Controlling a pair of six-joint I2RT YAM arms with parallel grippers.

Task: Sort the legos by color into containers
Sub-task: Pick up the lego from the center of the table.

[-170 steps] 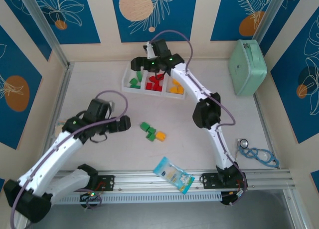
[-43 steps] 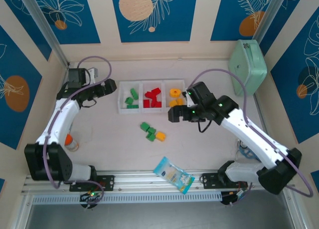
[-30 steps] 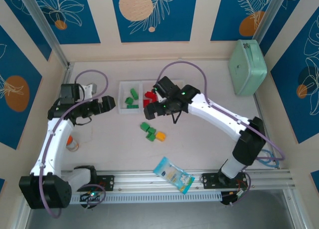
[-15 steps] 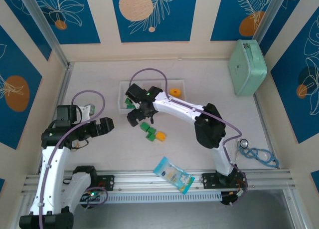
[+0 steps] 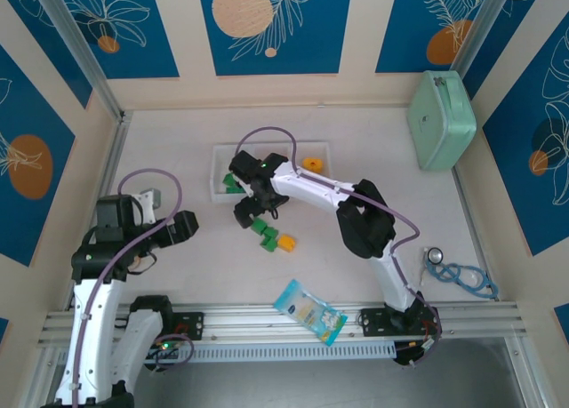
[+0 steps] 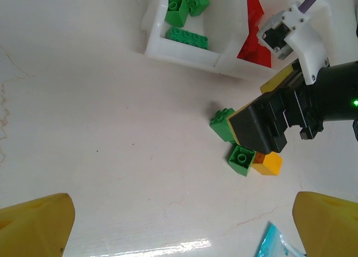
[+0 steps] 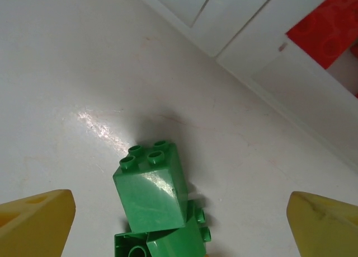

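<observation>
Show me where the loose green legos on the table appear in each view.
Top external: loose green legos at centre, below the white tray.
Left wrist: right of centre, beside a yellow brick.
Right wrist: bottom centre.
Shared landmark: the white tray, beyond the legos in each view.

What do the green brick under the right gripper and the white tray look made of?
Green brick: looks like hard moulded plastic with a glossy finish; a soft highlight sits on its smooth face and the studs are crisp. White tray: probably rigid plastic too, smooth and slightly shiny, with thin moulded walls.
</observation>
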